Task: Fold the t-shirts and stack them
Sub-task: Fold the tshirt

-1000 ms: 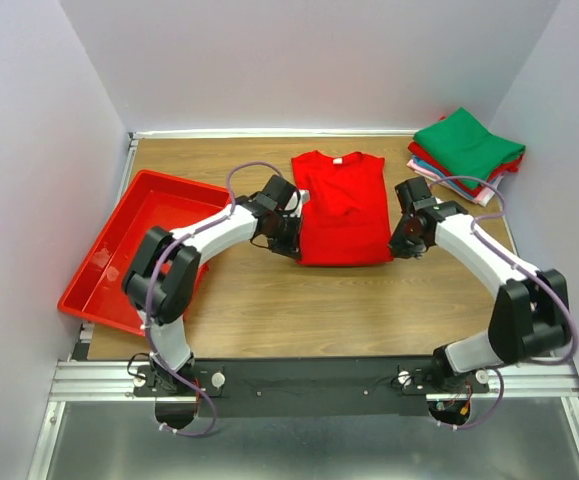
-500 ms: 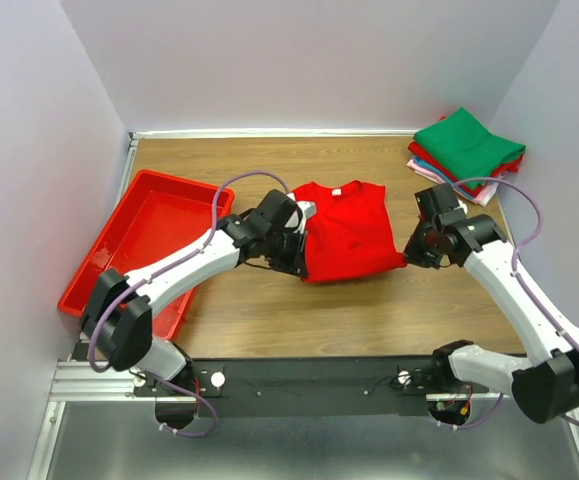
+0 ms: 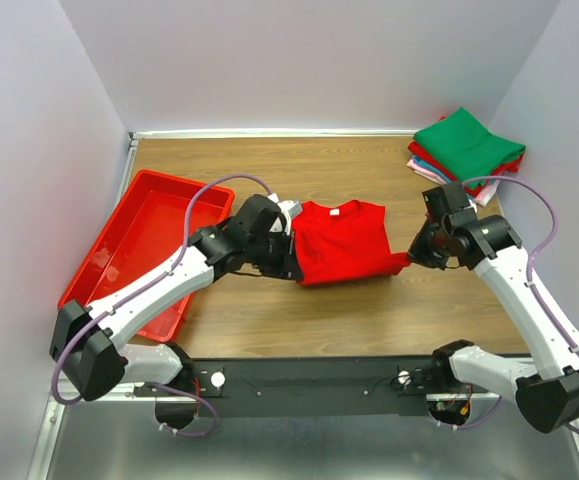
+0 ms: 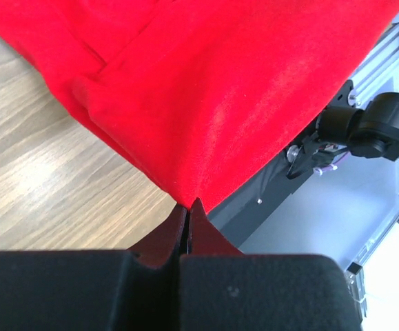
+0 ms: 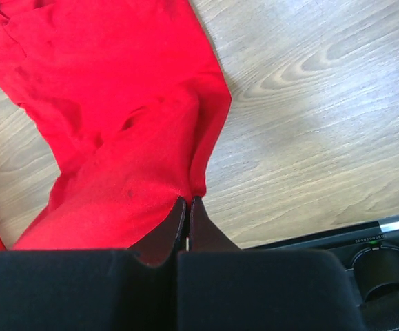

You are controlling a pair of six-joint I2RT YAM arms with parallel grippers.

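Pale walls box in a wooden desk [image 3: 369, 165], and at its middle the red t-shirt [image 3: 344, 240] sits bunched between both arms, collar toward the far side. The left end effector [image 3: 289, 262] is pinched tight on the shirt's near left corner. The right end effector [image 3: 414, 252] is clamped just as tight on the near right corner. In the far right corner sits the stack of folded t-shirts [image 3: 466, 148], green on top. The red tray [image 3: 134, 245] lies along the left edge.

The t-shirt [image 3: 344, 242] is dyed plain bright red, its neck tag [image 3: 337, 212] white. The folded stack [image 3: 468, 146] at the far right corner of the table [image 3: 369, 170] is topped in green.
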